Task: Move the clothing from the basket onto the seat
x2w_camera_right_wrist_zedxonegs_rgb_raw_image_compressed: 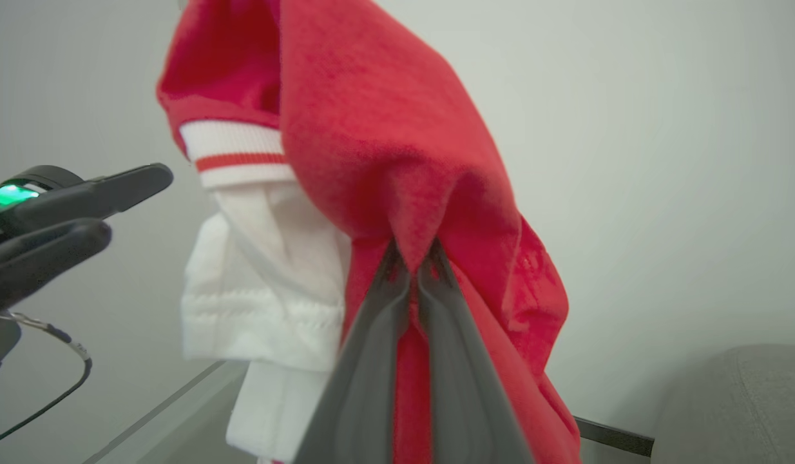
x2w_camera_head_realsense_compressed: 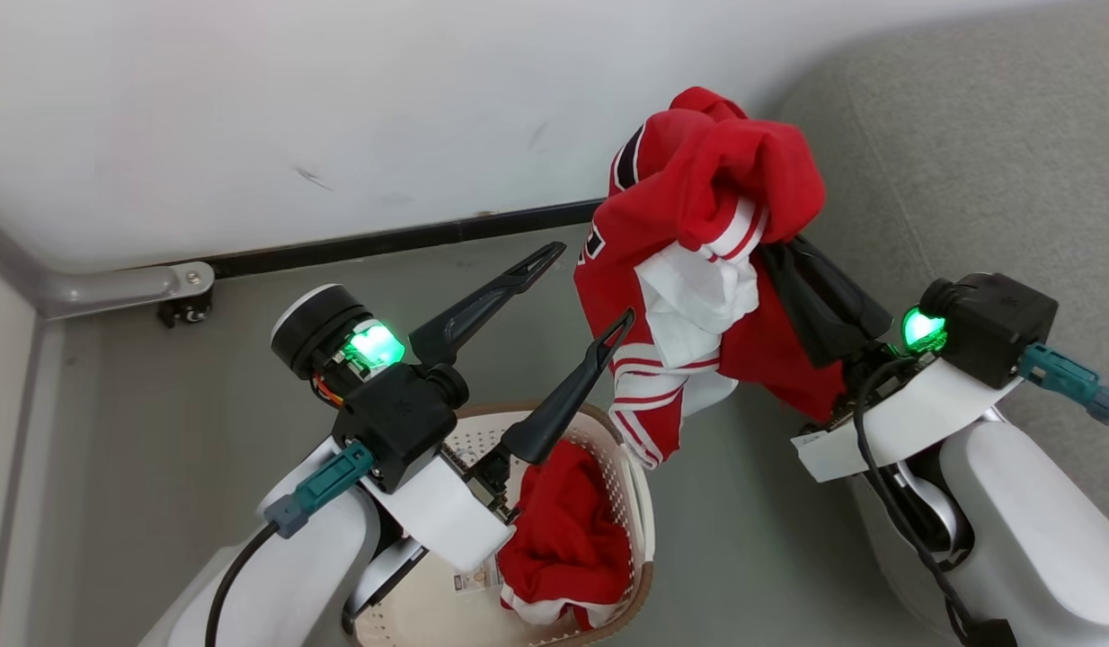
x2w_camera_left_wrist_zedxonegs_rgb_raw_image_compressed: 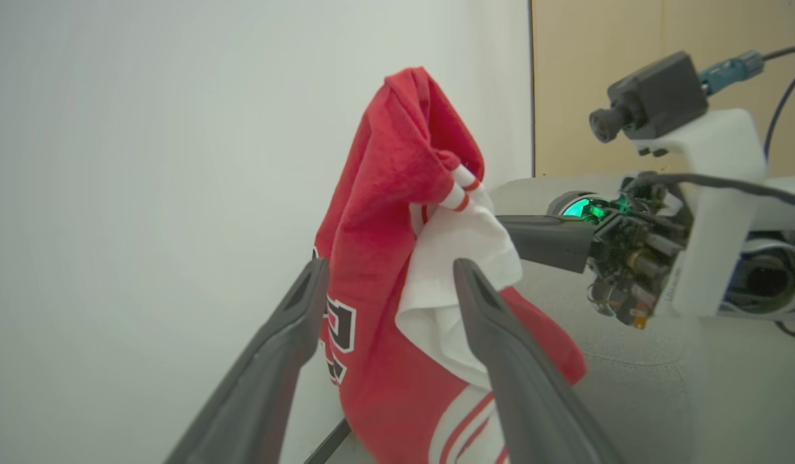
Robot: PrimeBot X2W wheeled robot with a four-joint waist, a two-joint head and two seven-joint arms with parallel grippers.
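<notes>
White wall (x2w_camera_head_realsense_compressed: pixel 339 108) and grey floor (x2w_camera_head_realsense_compressed: pixel 752 539) back the right end effector (x2w_camera_right_wrist_zedxonegs_rgb_raw_image_compressed: pixel 410 258), clamped tight on a fold of the striped garment (x2w_camera_head_realsense_compressed: pixel 698 180). The cloth bunches over its tip and hangs with its long axis vertical, hem down, the seat (x2w_camera_head_realsense_compressed: pixel 986 162) just beyond. Just beside the garment, the left end effector (x2w_camera_left_wrist_zedxonegs_rgb_raw_image_compressed: pixel 391 265) gapes wide above the basket (x2w_camera_head_realsense_compressed: pixel 640 503), where the plain garment (x2w_camera_head_realsense_compressed: pixel 568 530) lies.

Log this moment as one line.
right fingers: shut on striped garment, hanging | left fingers: open, empty | plain red garment: in basket
</notes>
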